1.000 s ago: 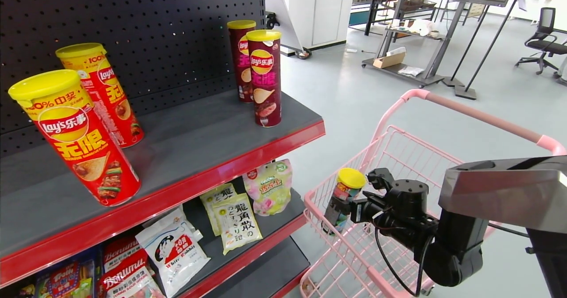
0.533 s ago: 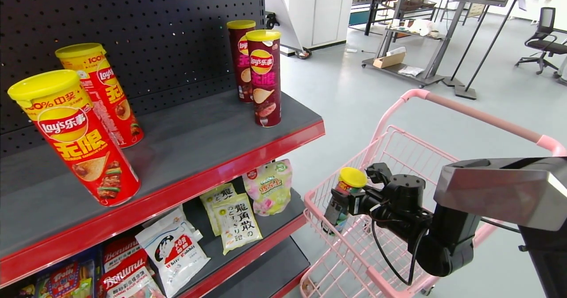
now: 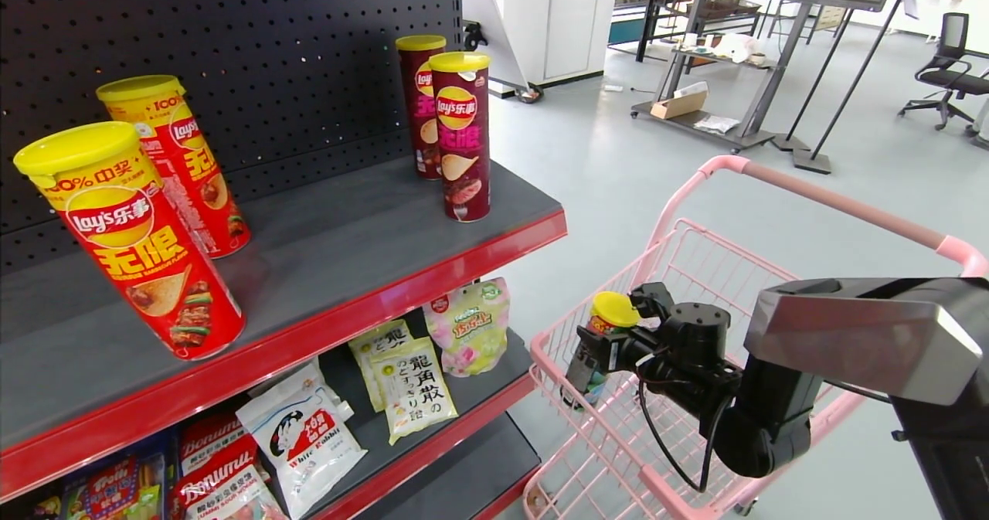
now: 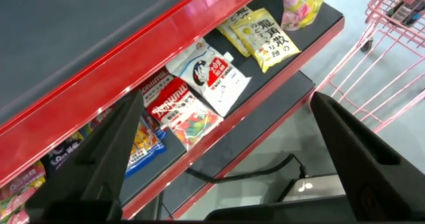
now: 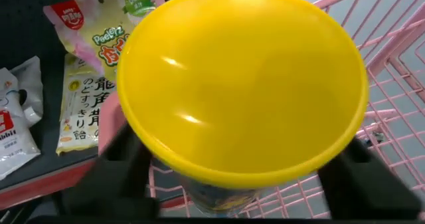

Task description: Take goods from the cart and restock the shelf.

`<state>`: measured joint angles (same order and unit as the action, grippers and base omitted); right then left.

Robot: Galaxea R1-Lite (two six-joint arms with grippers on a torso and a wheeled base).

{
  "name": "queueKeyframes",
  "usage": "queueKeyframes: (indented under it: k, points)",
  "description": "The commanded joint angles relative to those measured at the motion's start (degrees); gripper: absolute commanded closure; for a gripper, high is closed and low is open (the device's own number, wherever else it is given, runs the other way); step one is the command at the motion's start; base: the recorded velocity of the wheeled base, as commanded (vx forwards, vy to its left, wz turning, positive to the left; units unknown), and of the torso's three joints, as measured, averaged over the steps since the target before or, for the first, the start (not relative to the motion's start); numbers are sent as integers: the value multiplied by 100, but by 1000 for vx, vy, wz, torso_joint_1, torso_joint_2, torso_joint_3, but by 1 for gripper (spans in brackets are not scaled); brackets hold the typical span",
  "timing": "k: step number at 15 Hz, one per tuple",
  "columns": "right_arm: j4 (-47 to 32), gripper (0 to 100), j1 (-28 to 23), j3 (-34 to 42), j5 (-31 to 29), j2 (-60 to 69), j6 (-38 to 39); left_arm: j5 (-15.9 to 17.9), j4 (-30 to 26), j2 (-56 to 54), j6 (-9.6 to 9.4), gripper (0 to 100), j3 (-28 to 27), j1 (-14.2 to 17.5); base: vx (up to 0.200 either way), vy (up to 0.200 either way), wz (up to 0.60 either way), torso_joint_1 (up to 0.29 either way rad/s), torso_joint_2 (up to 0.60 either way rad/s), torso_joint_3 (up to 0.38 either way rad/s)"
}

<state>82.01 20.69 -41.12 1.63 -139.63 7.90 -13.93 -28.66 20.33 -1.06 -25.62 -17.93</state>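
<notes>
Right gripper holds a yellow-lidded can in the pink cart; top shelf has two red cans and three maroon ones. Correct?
No. The head view shows two maroon cans, not three. The rest holds: right gripper on the yellow-lidded can in the pink cart, two red cans on the top shelf.

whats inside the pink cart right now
One yellow-lidded can, upright near the shelf-side corner of the cart, right gripper fingers around it. The arm covers part of the basket floor, so anything there is hidden.
</notes>
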Motion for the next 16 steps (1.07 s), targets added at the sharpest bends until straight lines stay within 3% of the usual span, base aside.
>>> queueKeyframes:
  k: [1,6,8,12,14,15,16]
  points:
    - [0,100,67,-19,4,-20,1,-4,1,6,-8,0,5,0,0,0,0,0,0,0]
    - [-62,100,260,210,-392,384,-280,5,1,6,-8,0,22,0,0,0,0,0,0,0]
    - [-545,100,234,297,-726,1070,-526,22,18,14,-8,0,14,0,0,0,0,0,0,0]
    - [-2778,100,146,95,-1051,3240,-939,57,27,6,-52,0,58,-9,0,0,0,0,0,0]
    - [-3349,100,5,-10,-1526,3970,-1071,14,18,23,-536,0,49,-9,0,0,0,0,0,0]
    - [-3411,100,5,-19,-1570,4031,-1089,14,18,23,-562,0,40,-9,0,0,0,0,0,0]
    - [-4043,100,-3,25,-1745,4866,-1115,40,18,208,-711,0,-39,-9,0,0,0,0,0,0]
